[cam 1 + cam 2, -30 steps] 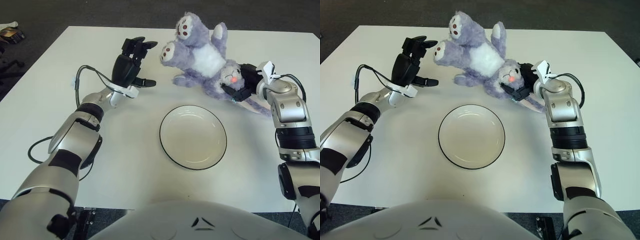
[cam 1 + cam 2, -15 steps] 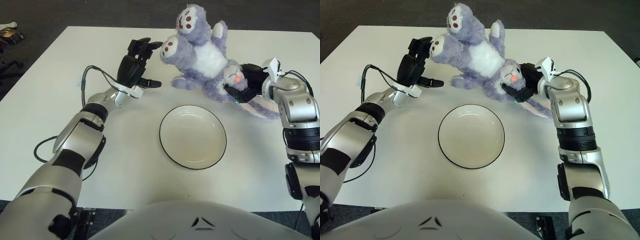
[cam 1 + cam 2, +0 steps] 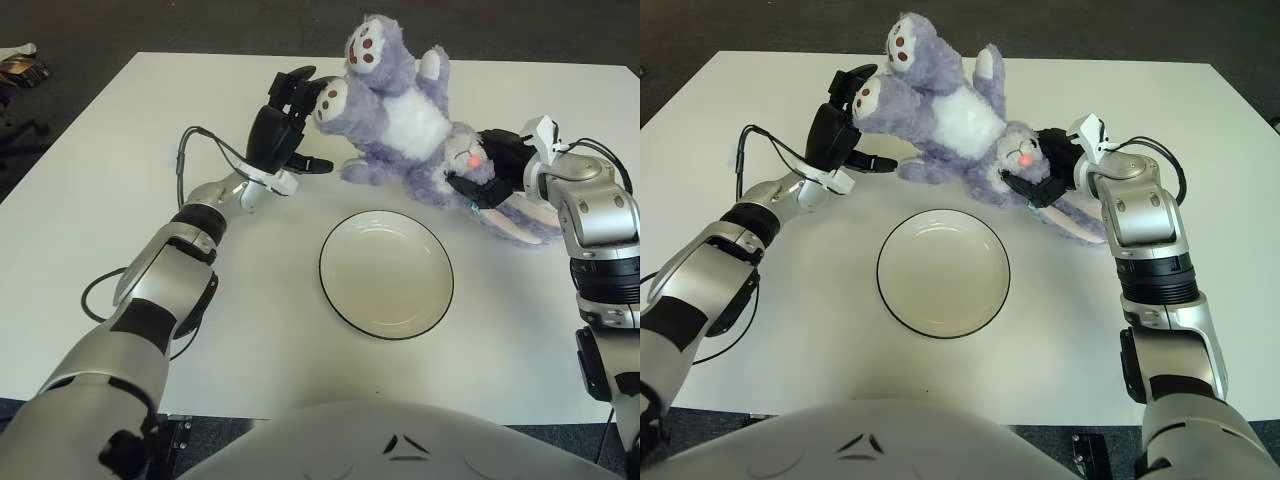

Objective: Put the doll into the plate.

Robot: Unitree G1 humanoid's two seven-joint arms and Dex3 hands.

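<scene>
The doll (image 3: 405,125), a purple plush lying on its back, sits on the table (image 3: 120,170) just beyond the plate (image 3: 386,273), feet up and head toward the plate's right rim. The plate holds nothing.

The right hand (image 3: 490,168) is beyond the plate's right side, fingers curled around the doll's head. The left hand (image 3: 283,125) is beyond the plate's left side, fingers spread and touching the doll's nearer foot, not closed on it.

Risks, as judged: with only the head gripped, the soft body may sag and drag on lifting. The foot may slip from the left hand's loose contact. A trailing ear or limb could catch the plate rim and shift it.
</scene>
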